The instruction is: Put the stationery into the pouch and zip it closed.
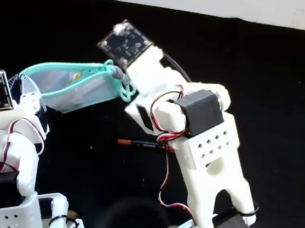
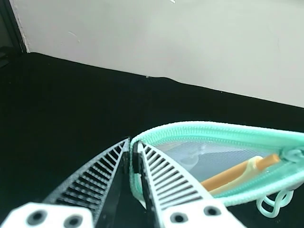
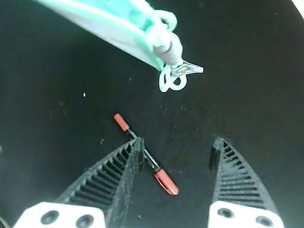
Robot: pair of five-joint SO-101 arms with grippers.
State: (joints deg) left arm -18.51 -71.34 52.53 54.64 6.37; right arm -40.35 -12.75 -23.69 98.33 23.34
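We see the pouch with its mouth open and 1 end pinched in the left gripper, whose jaws are clenched on the mint edge. It seems to hang clear of the table. Inside lies an orange-tan pencil, its tip close to the zip pull at the far end. 1 pen lies flat on the table, apart from the pouch, beneath the right gripper, whose jaws stand released and wide, with 1 finger above the pen's barrel.

We judge the risks as follows. The pouch has only 1 hold, so a tug on the pull could drag the edge out of the left jaws or fold the mouth. If the pouch tips toward the pull end, the pencil may slide out. The pen is thin and flat on the cloth, so a pinch slightly off could roll it away. If the zip goes first, the pen is left outside.
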